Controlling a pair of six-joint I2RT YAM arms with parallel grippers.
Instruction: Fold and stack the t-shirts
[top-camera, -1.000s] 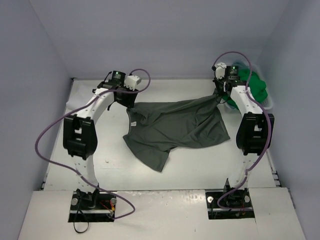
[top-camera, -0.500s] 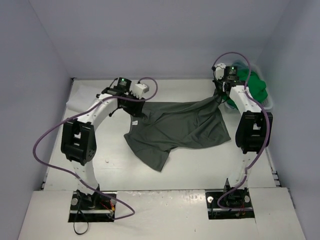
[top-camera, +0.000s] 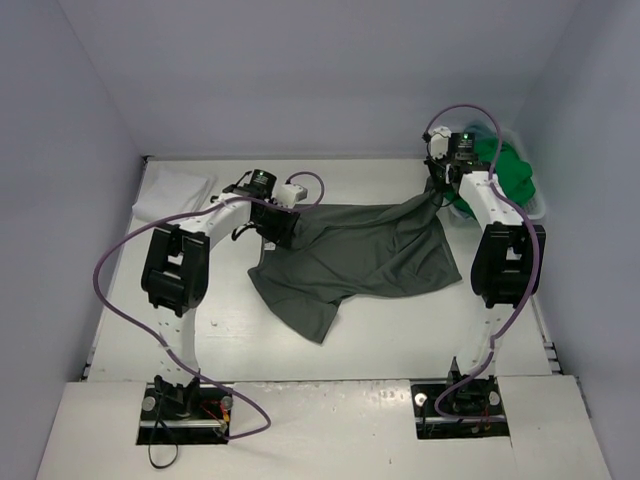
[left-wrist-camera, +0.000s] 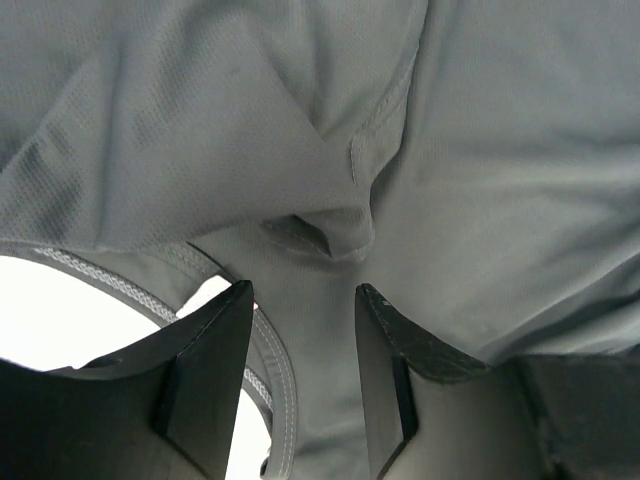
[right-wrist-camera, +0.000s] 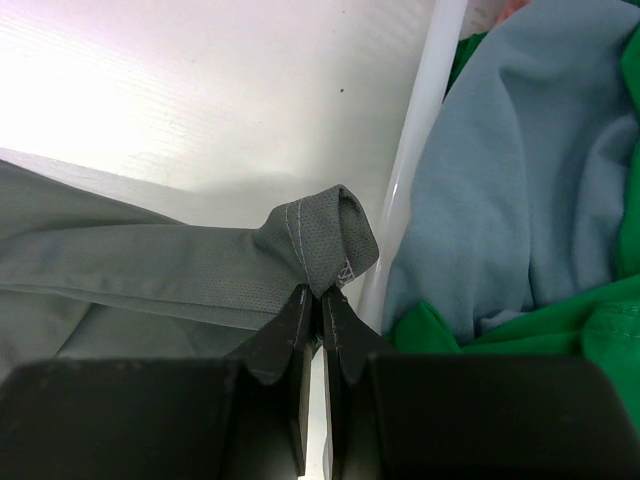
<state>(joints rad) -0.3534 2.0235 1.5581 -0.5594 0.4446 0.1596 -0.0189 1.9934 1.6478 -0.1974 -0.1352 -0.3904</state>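
At the far left corner of the desk (top-camera: 400, 330) lies what looks like the white t-shirt (top-camera: 175, 190), flat and well apart from both arms. Next comes the left gripper (left-wrist-camera: 303, 300), low over the left end of the dark grey t-shirt (top-camera: 350, 255). Its jaws stand about half open with nothing pinched. Cloth is spread beneath them, and a raised fold of the shirt sits just ahead of the fingertips. The grey shirt lies rumpled in the middle of the desk, its long axis running left to right between the two grippers, with one flap trailing toward the near edge. Its far right corner is drawn out toward the right gripper (right-wrist-camera: 322, 295), whose jaws are closed tight on a small curl of hem, just beside the white rim of the basket (right-wrist-camera: 420, 130). Inside that basket, farthest right, sit the teal-blue t-shirt (right-wrist-camera: 500, 150) and the green t-shirt (right-wrist-camera: 560, 330). So the grey shirt is anchored at one end only. Its free end lies directly under and just in front of the left gripper, which is the nearer arm for it. I judge that the coming move is for that gripper to come down and close on the fold ahead, so the cloth can be stretched along its long axis.
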